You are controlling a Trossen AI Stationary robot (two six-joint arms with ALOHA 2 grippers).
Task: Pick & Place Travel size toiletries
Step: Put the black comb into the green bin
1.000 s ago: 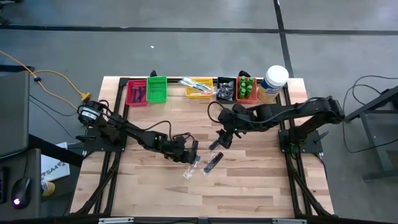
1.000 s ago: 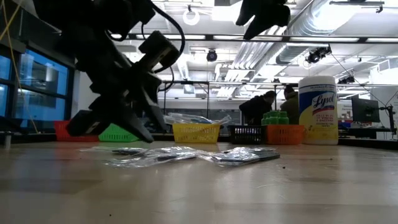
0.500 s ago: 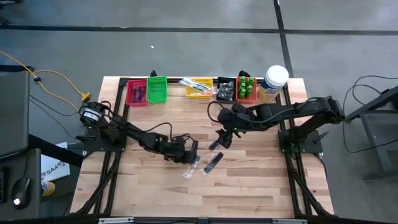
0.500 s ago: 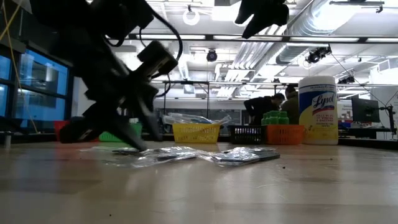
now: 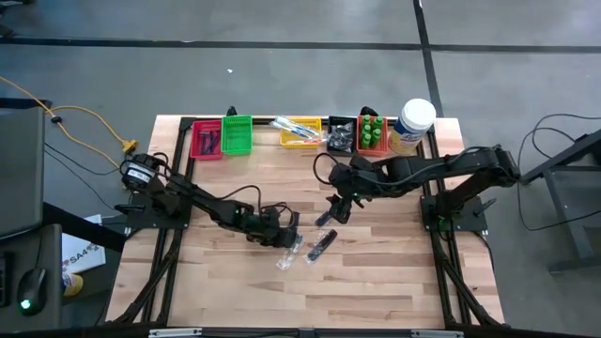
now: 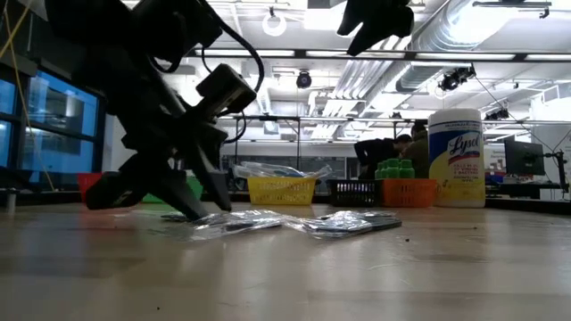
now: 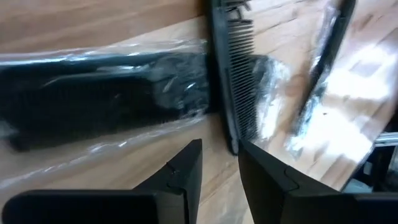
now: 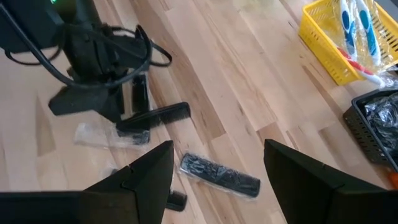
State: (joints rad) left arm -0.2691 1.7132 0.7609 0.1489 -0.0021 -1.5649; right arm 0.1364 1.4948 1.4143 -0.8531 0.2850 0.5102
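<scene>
- Step in hand, as I judge it: the left gripper (image 7: 217, 165), low over mid-table, lines up on the bare black comb (image 7: 233, 74); its fingers stand slightly parted, holding nothing.
- Next it likely needs to straddle the comb's spine, then close.
- The right gripper (image 8: 217, 165) hangs partly open and empty, just right of the loose items.
- Count at centre frame: one bare comb, about three clear-wrapped dark items (image 5: 320, 246).
- Along the top edge: five mesh bins (image 5: 237, 134) and one white jar (image 5: 412, 123).
</scene>
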